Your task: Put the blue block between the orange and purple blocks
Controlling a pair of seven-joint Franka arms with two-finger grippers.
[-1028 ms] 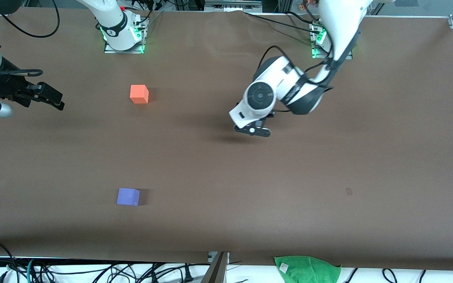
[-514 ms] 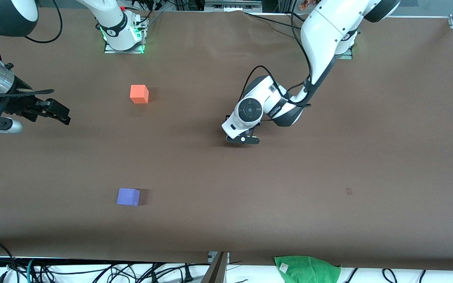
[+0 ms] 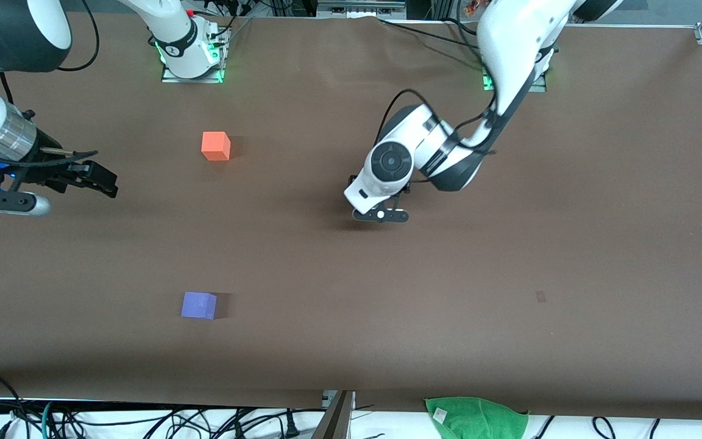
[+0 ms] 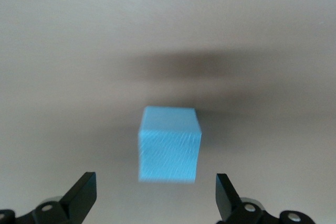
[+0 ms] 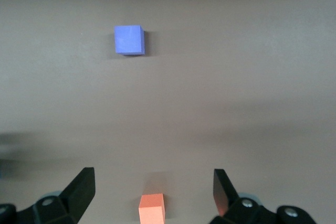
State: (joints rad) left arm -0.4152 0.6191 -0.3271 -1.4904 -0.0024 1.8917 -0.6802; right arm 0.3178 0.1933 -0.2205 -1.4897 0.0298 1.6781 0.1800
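- The left pincer (image 4: 156, 198) is seen in the left wrist view with its two fingers spread wide apart and nothing gripped between them.
- The blue block (image 4: 169, 144), a small sky-blue cube, lies on the brown worktop (image 3: 509, 256) directly below that pincer, lined up with the gap between the fingers, with clear space left on each side of it.
- In the front view the blue block is hidden under the left pincer (image 3: 381, 214), which hangs low over the middle of the worktop.
- With the fingers just opened, a lift away from the block would be called for next; a cube has no long axis to be matched.
- The orange block (image 3: 216, 146) and the purple block (image 3: 198, 305) rest toward the right arm's end of the worktop, well apart, the purple one nearer the front camera.
- The bare gap between them is where the blue block is to be set.
- The right pincer (image 3: 98, 177) comes down with fingers apart, empty, over the worktop near that end.
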